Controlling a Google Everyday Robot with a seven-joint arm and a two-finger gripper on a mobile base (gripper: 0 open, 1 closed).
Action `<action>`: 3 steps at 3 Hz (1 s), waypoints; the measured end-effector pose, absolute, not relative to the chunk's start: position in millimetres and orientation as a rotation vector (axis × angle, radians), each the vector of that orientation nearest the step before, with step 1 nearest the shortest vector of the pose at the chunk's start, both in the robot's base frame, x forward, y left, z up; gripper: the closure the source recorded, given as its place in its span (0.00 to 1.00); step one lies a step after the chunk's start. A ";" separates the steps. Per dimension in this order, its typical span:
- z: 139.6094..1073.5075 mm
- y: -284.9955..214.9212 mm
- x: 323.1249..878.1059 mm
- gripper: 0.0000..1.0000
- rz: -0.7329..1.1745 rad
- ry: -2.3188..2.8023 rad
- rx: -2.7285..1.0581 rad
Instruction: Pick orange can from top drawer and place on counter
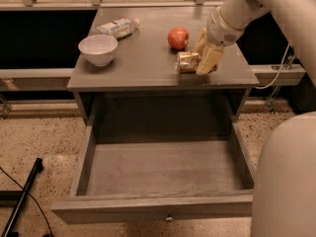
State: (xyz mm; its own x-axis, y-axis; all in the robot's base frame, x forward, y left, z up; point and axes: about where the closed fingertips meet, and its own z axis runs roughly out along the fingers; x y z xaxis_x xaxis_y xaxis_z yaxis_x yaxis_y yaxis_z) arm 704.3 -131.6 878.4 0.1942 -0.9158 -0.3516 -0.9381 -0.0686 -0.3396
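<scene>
The orange can (184, 62) lies on its side at my opening gripper (198, 58), at the counter's (143, 63) front right part, just in front of a red apple. I cannot tell whether the can touches the counter. The pale fingers (209, 59) are opening at the can's right end. My arm comes in from the upper right. The top drawer (153, 206) is pulled fully open below, its inside is bare, and its small knob (169, 217) shows at the front panel's centre.
On the counter stand a white bowl (98, 49) at the left, a clear plastic bottle (117, 27) lying at the back left, and a red apple (178, 38) just behind the can. My white body (286, 181) fills the lower right.
</scene>
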 end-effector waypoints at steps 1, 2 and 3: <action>873.7 -128.3 704.8 0.35 0.068 1.729 -1.992; 862.8 -123.7 704.4 0.12 0.106 1.738 -2.000; 861.7 -123.2 704.4 0.00 0.109 1.739 -2.001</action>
